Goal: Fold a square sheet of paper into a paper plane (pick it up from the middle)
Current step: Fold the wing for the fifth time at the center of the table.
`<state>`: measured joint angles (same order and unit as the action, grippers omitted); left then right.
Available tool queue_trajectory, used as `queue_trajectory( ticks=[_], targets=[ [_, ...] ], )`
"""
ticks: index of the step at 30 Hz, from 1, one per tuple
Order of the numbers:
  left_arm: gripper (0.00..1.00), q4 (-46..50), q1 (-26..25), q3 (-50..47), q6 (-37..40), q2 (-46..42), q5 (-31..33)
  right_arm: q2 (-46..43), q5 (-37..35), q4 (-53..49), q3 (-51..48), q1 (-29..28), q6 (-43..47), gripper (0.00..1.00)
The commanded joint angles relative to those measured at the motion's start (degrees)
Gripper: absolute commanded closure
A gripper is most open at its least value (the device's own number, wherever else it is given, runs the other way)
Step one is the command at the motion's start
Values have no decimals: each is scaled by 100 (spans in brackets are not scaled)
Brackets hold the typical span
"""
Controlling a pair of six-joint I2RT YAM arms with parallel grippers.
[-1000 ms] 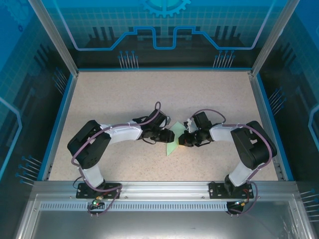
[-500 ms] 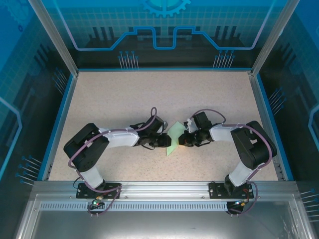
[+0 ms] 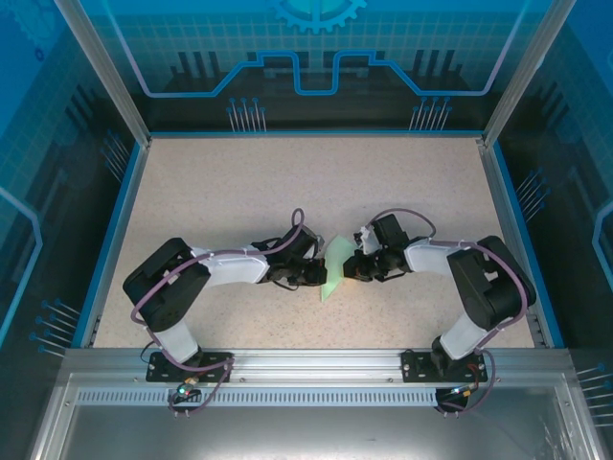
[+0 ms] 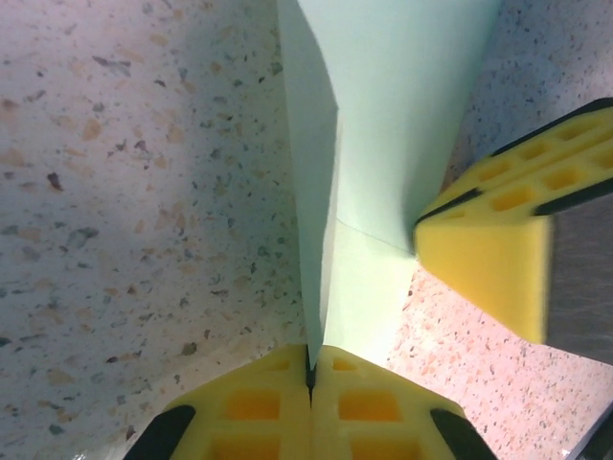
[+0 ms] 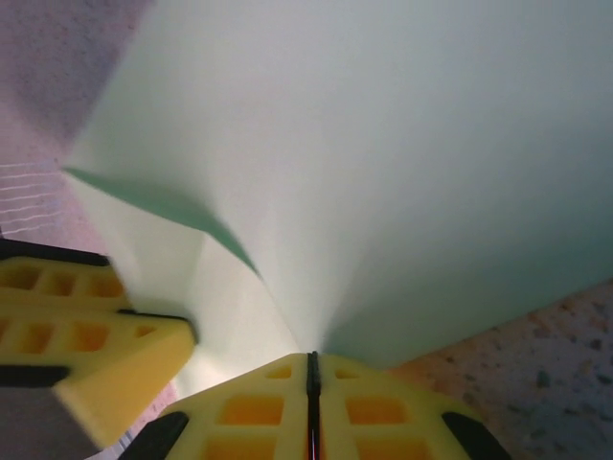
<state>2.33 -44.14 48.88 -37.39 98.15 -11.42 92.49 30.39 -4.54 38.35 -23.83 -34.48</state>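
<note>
Blue-lit panelled walls (image 3: 316, 57) close in a speckled beige table (image 3: 239, 192) with a blue rim. Around the table's middle, a little toward its near edge, the pale mint-green sheet of paper (image 3: 335, 271) stands up, folded over on itself with 1 sharp crease and a slanted flap edge. The left fingers (image 4: 254, 402) are clenched on its folded edge, and the right fingers (image 5: 374, 407) are pinched tight on it from the opposite side.
</note>
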Motion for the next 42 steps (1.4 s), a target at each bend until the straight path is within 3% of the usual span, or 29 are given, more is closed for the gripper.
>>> queue_trajectory(
  ticks=[1, 13, 26, 34, 42],
  targets=[
    [97, 270, -48, 182, 194, -2, 145, -383, 98, -172, -20, 72, -107, 90],
    [97, 432, -86, 358, 397, 73, 252, 32, 393, 576, -122, -238, -586, 91],
    [96, 998, -295, 715, 730, 247, 737, 513, -169, 300, -86, -385, -305, 91],
    [95, 1383, -511, 1052, 891, 458, 1081, 535, -201, 298, -107, -385, -304, 91],
    [94, 1344, -617, 1100, 964, 425, 1027, 619, -106, 522, -208, -368, -399, 91]
  ],
)
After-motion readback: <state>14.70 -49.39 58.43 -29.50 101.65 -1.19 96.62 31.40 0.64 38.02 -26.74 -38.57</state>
